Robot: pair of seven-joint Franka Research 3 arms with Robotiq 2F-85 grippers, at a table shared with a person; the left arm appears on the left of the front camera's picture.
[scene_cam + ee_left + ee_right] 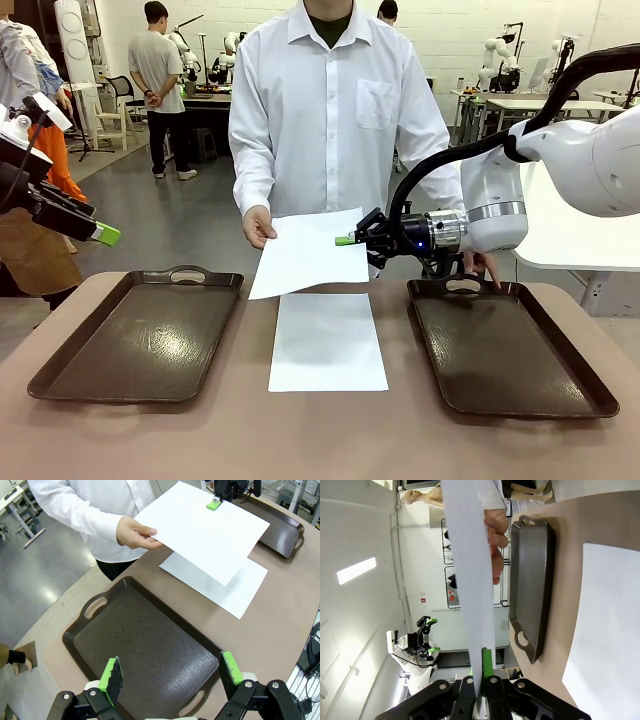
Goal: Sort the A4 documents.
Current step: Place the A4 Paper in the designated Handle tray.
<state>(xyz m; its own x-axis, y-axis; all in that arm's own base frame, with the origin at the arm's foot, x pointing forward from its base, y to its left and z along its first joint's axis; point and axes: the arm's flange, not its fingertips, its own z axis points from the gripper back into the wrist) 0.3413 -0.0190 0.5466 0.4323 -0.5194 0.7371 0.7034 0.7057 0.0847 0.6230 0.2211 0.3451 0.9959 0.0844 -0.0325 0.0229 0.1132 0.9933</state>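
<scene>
White sheet point(305, 250) pinched by R gripper point(345, 240), person's hand point(258, 227).

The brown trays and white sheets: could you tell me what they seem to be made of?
The left tray and right tray look like moulded plastic: dark brown, grainy, softly glossy. The held sheet and the flat sheet look like thin matte white paper; the held one bends.

The front view looks from the near side across the table point(320, 440) toward the far side. The left wrist view looks down from the left over the left tray point(150, 645). The right wrist view, rolled sideways, sits close against the held sheet point(470, 580), facing left. All three share that tray and sheet.
</scene>
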